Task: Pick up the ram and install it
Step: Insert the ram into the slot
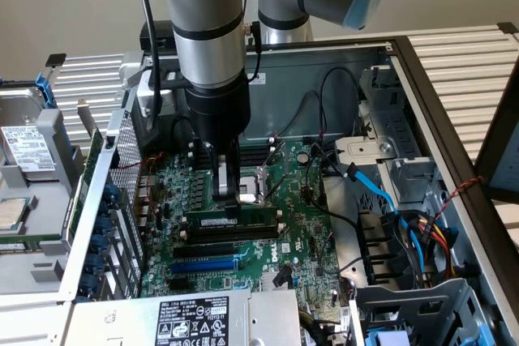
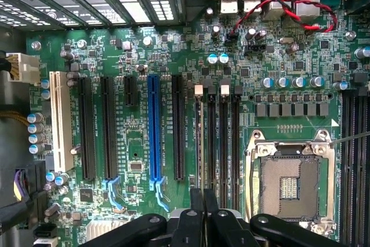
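Green ram (image 1: 255,219) upright along black slots (image 1: 215,247), ctr of frame, ext. view; gripper (image 1: 231,208) jaws nearly together, pinching its top edge.

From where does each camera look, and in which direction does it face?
Exterior view: above the open computer case, looking down at the motherboard; the arm shows, with its claw at the ram.
Wrist view: on the wrist, facing the motherboard squarely; the claw's black fingers show.
Both share the motherboard, CPU socket and blue slot.
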Robot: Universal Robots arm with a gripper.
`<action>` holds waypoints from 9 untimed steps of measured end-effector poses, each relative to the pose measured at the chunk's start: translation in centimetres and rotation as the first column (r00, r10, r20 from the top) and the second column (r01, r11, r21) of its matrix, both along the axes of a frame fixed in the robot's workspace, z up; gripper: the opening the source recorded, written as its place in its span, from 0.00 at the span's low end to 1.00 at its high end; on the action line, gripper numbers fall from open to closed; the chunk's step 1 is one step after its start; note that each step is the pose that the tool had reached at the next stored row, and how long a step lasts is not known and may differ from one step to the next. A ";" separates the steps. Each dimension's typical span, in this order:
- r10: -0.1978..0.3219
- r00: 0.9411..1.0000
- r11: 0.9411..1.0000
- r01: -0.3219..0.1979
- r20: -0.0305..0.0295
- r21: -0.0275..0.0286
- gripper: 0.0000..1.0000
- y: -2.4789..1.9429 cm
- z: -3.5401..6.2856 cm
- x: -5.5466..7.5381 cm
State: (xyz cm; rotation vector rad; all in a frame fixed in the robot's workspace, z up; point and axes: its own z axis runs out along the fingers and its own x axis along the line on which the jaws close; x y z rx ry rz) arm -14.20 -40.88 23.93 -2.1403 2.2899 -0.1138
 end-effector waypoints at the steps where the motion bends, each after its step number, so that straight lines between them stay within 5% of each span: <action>1: 0.000 1.000 1.000 0.000 0.000 0.000 0.12 0.00 0.01 0.0; 9: 0.000 1.000 1.000 0.000 0.000 0.000 0.12 -0.09 -0.17 0.0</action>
